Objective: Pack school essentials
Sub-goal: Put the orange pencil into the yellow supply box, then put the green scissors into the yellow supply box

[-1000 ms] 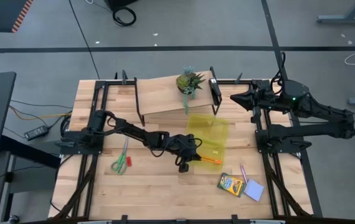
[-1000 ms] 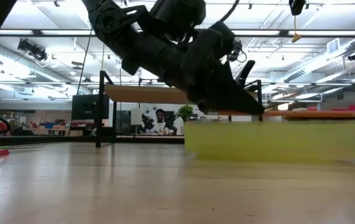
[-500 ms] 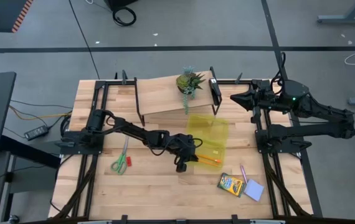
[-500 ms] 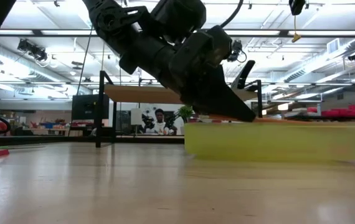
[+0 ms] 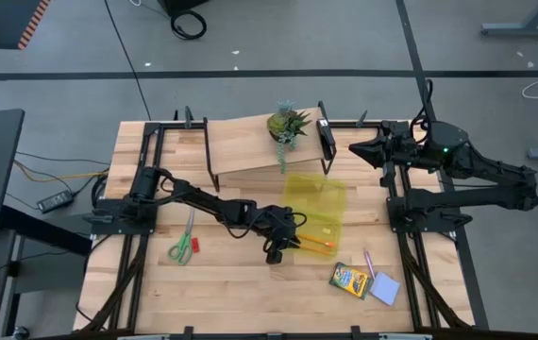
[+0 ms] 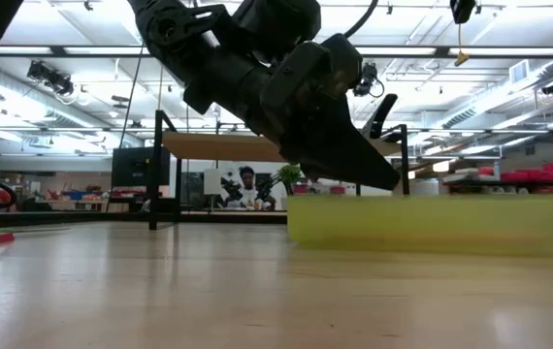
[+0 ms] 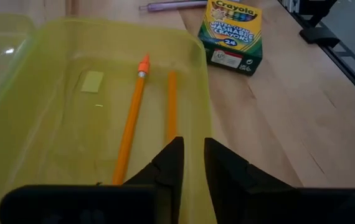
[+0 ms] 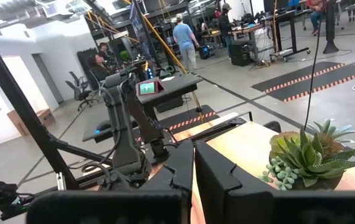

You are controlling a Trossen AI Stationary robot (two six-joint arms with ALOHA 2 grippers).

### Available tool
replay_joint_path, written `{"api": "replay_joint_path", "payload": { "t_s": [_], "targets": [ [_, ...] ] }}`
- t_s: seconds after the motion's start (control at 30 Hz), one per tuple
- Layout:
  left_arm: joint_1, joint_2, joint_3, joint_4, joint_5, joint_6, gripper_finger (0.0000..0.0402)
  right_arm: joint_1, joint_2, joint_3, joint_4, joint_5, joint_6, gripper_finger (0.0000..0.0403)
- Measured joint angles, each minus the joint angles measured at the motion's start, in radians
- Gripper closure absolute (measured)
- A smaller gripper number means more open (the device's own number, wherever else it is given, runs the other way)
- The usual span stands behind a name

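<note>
- Two orange pencils (image 7: 132, 118) lie side by side on the floor of the translucent yellow pouch (image 5: 314, 210), which reads as a shallow, soft-walled tray; a second ago one pencil was held level above its rim in the low view, and now none shows there.
- Left gripper (image 7: 190, 155) sits at the pouch's 7 o'clock edge in the high view, its dark fingers nearly together with only a thin slit between them and nothing held; it has dropped slightly since the earlier frames.
- Low view: the left arm's dark, angular wrist slants down to the pouch's frosted yellow wall (image 6: 432, 223).
- Yellow-green crayon box (image 5: 350, 279), a glossy printed carton, lies flat on the wooden table (image 5: 231, 293) at 5 o'clock from the pouch, clear of it.
- Thin pink pen (image 5: 370, 263) lies just beside the box, toward 3 o'clock, and the pale blue square notepad (image 5: 384, 289) is just past it.
- Green-handled scissors (image 5: 184, 245) lie at 9 o'clock from the left gripper, well apart from the pouch, unmoved.
- Small potted spiky plant (image 5: 288, 124) stands on a tilted wooden board at the pouch's 12 o'clock.
- Right gripper (image 8: 194, 163) waits at the table's far right corner, unmoved, its flat fingers nearly touching and empty.
</note>
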Motion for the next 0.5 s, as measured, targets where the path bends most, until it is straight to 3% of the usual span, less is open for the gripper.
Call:
{"api": "replay_joint_path", "payload": {
  "t_s": [0.27, 0.5],
  "targets": [
    [0.002, -0.003, 0.000, -0.001, 0.000, -0.017, 0.0303, 0.000, 0.000, 0.000, 0.000, 0.000, 0.000, 0.0380],
    [0.008, -0.110, 0.000, -0.078, -0.002, -0.121, 0.0313, 0.000, 0.000, 0.000, 0.001, 0.000, -0.001, 0.0380]
  ]
}}
